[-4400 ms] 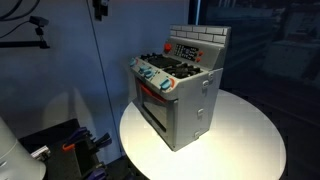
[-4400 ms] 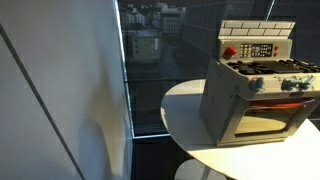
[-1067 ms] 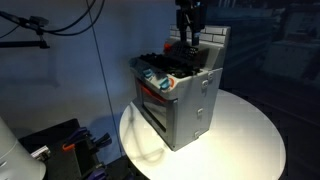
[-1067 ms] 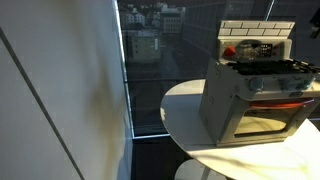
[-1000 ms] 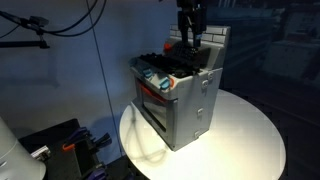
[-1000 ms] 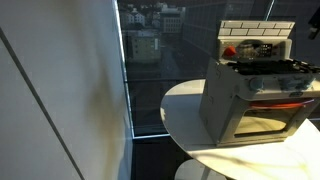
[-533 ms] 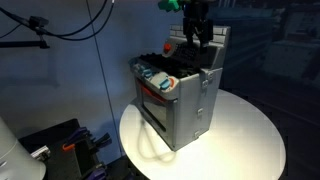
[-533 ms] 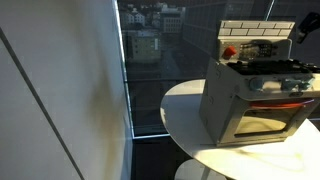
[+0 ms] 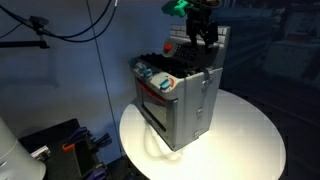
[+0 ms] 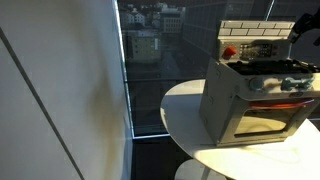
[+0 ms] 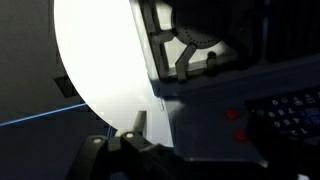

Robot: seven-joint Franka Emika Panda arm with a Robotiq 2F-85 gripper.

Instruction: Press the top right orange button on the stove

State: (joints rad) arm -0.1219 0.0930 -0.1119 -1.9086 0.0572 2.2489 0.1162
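Observation:
A grey toy stove [image 9: 180, 95] stands on a round white table [image 9: 250, 135] and shows in both exterior views [image 10: 255, 95]. Its upright back panel carries two orange-red buttons [image 11: 232, 114], seen dimly in the wrist view, and a red button [image 10: 229, 52] at the panel's left in an exterior view. My gripper [image 9: 205, 38] hangs over the back panel's top edge, apart from the buttons. It also shows at the frame edge in an exterior view [image 10: 305, 25]. In the wrist view both dark fingers show; its opening is unclear.
The stove front has blue knobs [image 9: 150, 75] and an oven door [image 9: 155, 105]. The table [image 10: 185, 110] stands beside a dark window. A black rack with clamps sits low at the left, and cables hang high up.
My gripper has shifted only slightly and still hangs over the back panel, close to where it was a second ago. The stove has not moved.

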